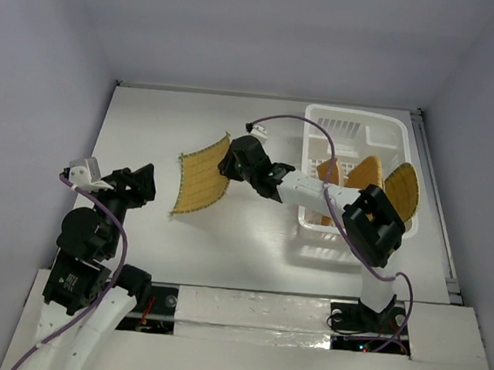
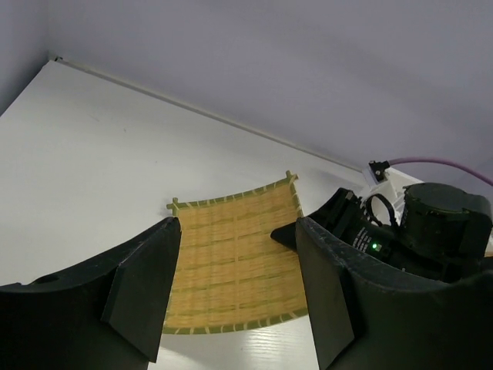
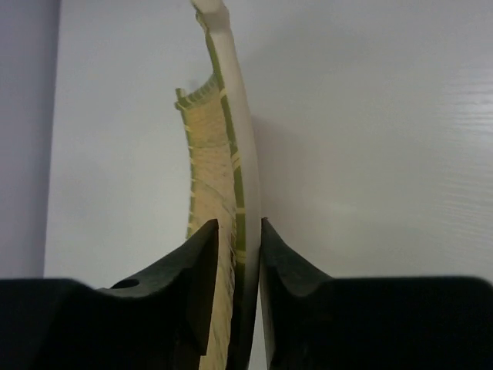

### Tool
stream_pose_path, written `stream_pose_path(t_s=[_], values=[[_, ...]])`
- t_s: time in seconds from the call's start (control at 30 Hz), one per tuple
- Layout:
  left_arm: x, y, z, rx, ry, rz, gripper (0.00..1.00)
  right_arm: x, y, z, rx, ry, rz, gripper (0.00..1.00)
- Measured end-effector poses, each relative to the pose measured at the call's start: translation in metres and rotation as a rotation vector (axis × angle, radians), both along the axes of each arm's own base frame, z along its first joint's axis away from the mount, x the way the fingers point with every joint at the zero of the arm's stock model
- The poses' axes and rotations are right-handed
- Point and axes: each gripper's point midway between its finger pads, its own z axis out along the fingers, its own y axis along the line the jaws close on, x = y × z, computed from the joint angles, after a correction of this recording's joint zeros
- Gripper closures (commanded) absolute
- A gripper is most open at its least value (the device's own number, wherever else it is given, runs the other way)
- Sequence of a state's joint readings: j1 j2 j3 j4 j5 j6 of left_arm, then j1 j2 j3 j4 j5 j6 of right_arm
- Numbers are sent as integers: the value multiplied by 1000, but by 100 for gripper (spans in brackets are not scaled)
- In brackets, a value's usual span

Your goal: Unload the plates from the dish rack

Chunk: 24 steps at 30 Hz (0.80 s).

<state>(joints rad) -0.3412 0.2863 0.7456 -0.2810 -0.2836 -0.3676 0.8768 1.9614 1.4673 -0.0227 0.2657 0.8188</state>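
Observation:
A square tan woven plate (image 1: pixel 202 176) slants over the table left of the white dish rack (image 1: pixel 358 117), its lower left corner down at the surface. My right gripper (image 1: pixel 229 161) is shut on its right edge. In the right wrist view the plate (image 3: pixel 223 146) stands edge-on and fills the narrow gap of that gripper (image 3: pixel 239 225). Three more plates stand in the rack: one narrow (image 1: pixel 330 171), one round (image 1: pixel 366 172), one at the right wall (image 1: pixel 402 193). My left gripper (image 1: pixel 147 180) is open and empty at the left, and through it (image 2: pixel 237 227) I see the square plate (image 2: pixel 231 270).
The table's back edge meets the grey wall (image 2: pixel 231 62) behind the plate. The right arm's elbow (image 1: pixel 373 223) hangs over the front of the rack, with a purple cable (image 1: pixel 322 135) looping above it. Bare white table (image 1: pixel 251 238) lies in front of the plate.

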Motion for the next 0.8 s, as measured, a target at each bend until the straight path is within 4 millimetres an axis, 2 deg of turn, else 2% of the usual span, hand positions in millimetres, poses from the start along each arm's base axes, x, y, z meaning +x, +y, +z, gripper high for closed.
stream_pose_path(t_s=[0.03,0.17,0.23,0.4,0.47,0.5,0.67,0.8], values=[[0,0,0,0,0,-1,42,-1,-3,-5,-17,4,-6,61],[0,-1,0,0,0,-5,42,-5,-20,-43,-130,63,-31,60],[0,-2,0,0,1,-11,42,-6,-22,-59,-150,90,-41,60],[0,-4,0,1,1,-18,42,-4,-22,-62,-146,94,-55,59],[-1,-5,0,0,1,-23,42,-4,-23,-62,-153,90,-58,48],[-1,-5,0,0,1,-25,42,-3,-26,-64,-180,86,-63,47],[-1,-6,0,0,1,-30,42,-10,-54,-108,-376,134,-77,45],[-1,-7,0,0,1,-36,42,-8,-61,-109,-423,122,-81,45]])
